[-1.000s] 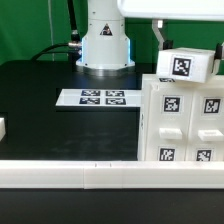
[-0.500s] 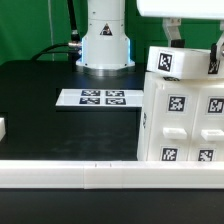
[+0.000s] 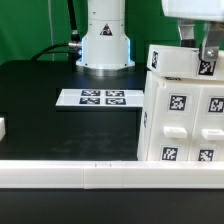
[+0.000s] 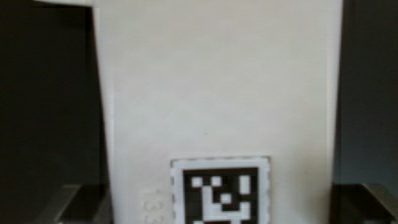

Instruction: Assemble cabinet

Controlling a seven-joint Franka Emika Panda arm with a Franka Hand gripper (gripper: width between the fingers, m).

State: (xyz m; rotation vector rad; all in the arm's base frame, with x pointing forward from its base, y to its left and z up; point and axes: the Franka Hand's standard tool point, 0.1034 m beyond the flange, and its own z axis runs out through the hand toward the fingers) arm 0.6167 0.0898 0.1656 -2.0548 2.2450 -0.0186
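Note:
The cabinet (image 3: 180, 125) is the big white box with several tags at the exterior view's right. A smaller white tagged piece (image 3: 172, 62) sits tilted at its top edge. My gripper (image 3: 198, 55) comes down from the top right. It is shut on this piece, with one finger (image 3: 208, 52) over its tagged face. In the wrist view the held white piece (image 4: 214, 90) fills the middle with its tag (image 4: 221, 190) low down. The dark fingers (image 4: 75, 205) flank it on both sides. Whether the piece touches the cabinet top I cannot tell.
The marker board (image 3: 98, 98) lies on the black table left of the cabinet. The robot base (image 3: 105, 40) stands behind it. A long white rail (image 3: 90, 176) runs along the front. A small white block (image 3: 2, 128) shows at the left edge.
My gripper has stayed in place with the tagged piece. The piece has turned, so its long side's tag now shows mostly below a finger.

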